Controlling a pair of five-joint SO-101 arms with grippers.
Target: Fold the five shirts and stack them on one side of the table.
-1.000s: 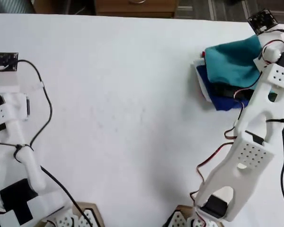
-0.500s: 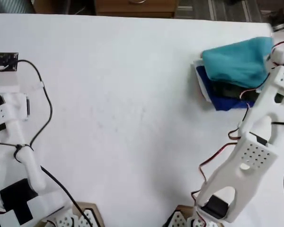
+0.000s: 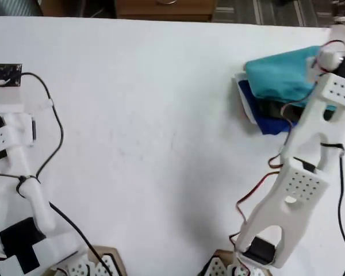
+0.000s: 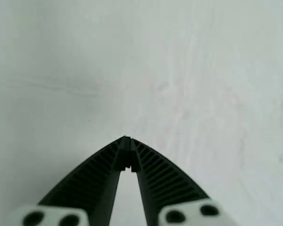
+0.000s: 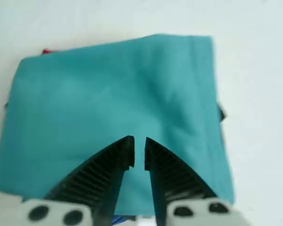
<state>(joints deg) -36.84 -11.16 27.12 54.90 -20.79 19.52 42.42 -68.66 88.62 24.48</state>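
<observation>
The teal shirt (image 3: 282,75) lies folded on top of the stack at the far right side of the tabletop (image 3: 149,115), with the blue shirt (image 3: 264,118) and a white edge peeking out beneath it on the near and left sides. The right pincer (image 5: 139,146) hangs just above the teal cloth, its jaws a narrow slit apart and gripping nothing. The left pincer (image 4: 126,141) is closed on nothing over bare tabletop, well apart from the stack.

The step in hand looks like settling this top shirt. To do it well, the right arm should lift straight up rather than sideways, so the tips do not drag a fold open. If it tidies the shirt, it should nudge the teal edges square with the layers below, since the blue one sits skewed.

The teal shirt is a rough rectangle. Its long axis runs across the tabletop from side to side, slightly tilted, with the right end lying a little farther from the arms
</observation>
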